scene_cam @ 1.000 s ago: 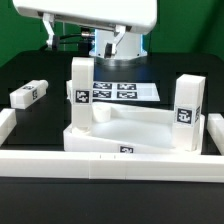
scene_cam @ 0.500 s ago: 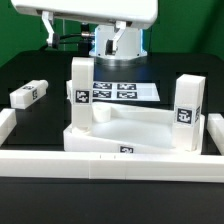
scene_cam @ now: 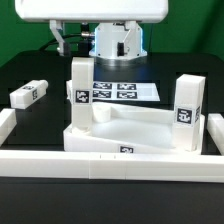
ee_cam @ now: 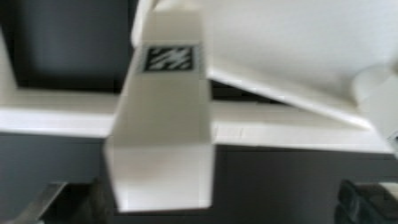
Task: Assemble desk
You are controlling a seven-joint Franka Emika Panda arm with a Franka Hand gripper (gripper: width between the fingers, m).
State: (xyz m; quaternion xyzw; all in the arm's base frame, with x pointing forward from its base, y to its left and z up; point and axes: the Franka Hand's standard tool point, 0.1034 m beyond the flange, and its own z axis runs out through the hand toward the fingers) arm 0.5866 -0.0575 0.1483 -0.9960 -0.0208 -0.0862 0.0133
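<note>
gripper [ee_cam: 210, 203] spread wide, gripping nothing, upright tagged leg [ee_cam: 164, 110] directly below between its fingers, seemingly untouched, desk top [ee_cam: 294, 130] underneath, loose leg [scene_cam: 28, 94] well apart

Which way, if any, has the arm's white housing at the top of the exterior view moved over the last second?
Yes, to the right: the white housing's right end is farther right in the view.
</note>
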